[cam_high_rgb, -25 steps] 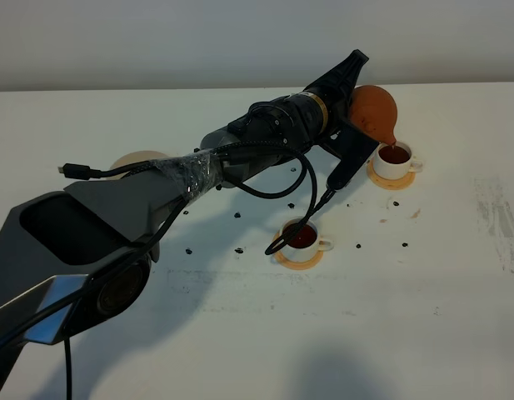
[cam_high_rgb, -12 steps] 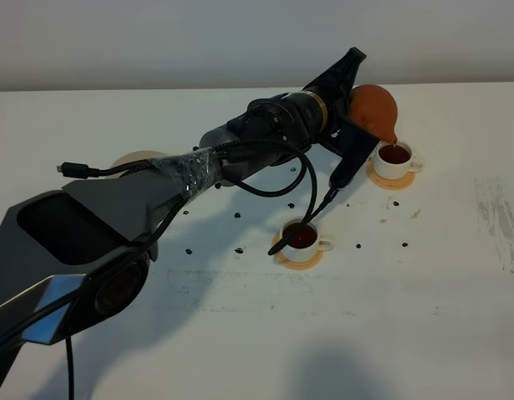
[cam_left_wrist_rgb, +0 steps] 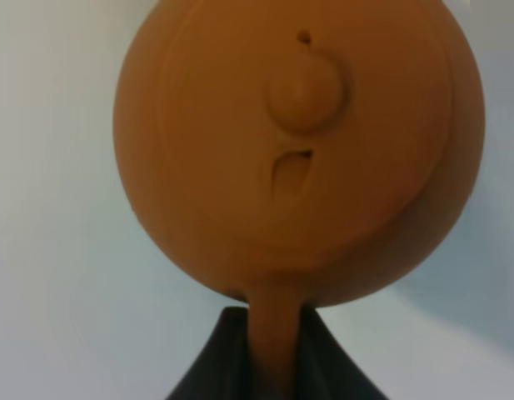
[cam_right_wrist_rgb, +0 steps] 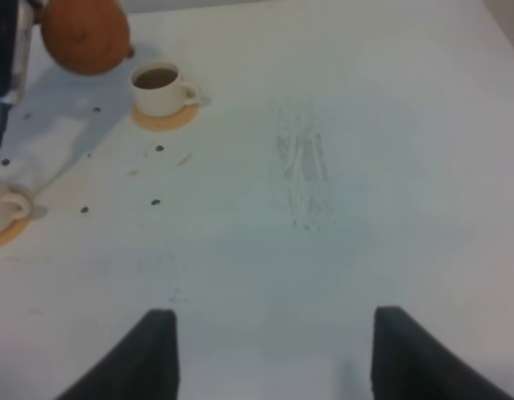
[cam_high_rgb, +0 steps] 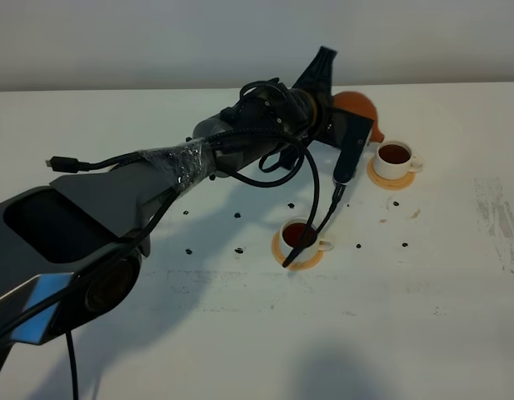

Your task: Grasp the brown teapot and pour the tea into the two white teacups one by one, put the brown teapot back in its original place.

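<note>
We see the left fingers (cam_left_wrist_rgb: 240, 354) clamped on the handle of the brown teapot (cam_left_wrist_rgb: 298, 150), held above the tabletop (cam_high_rgb: 423, 283) beside the far teacup (cam_high_rgb: 396, 158). Both cups hold tea (near teacup (cam_high_rgb: 305, 237)), each probably on a coaster. The right fingers (cam_right_wrist_rgb: 161, 354) stand apart, empty.

A white table (cam_high_rgb: 240, 350), scuffed grey at its right side and dotted with dark specks, meets a plain pale wall (cam_high_rgb: 157, 42) behind.
</note>
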Available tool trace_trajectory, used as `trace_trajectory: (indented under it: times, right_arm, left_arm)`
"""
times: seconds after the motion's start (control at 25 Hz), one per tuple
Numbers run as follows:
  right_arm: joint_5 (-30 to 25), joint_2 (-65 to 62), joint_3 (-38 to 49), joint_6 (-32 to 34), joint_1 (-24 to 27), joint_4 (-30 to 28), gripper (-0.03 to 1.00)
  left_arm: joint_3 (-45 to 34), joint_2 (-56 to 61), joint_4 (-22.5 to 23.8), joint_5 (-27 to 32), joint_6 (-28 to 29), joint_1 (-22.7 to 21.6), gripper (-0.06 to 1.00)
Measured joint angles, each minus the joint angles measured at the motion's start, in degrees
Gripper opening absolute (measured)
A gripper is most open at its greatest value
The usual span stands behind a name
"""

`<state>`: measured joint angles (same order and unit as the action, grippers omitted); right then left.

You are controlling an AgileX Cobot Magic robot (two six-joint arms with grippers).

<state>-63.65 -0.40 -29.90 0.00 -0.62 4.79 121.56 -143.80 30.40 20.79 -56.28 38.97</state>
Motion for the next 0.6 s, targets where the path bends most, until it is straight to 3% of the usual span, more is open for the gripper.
trace_trajectory:
  times: [0.32, 0.6]
  right_arm:
    - [0.0, 0.0, 0.0, 0.0, 0.0, 0.0, 0.49]
    - [0.0, 0.0, 0.0, 0.0, 0.0, 0.0, 0.49]
  left_arm:
    - [0.0, 5.0, -14.6, 8.6, 7.1, -0.1, 0.08]
    - [0.2, 8.9, -15.7, 21.1, 20.8, -1.1, 0.08]
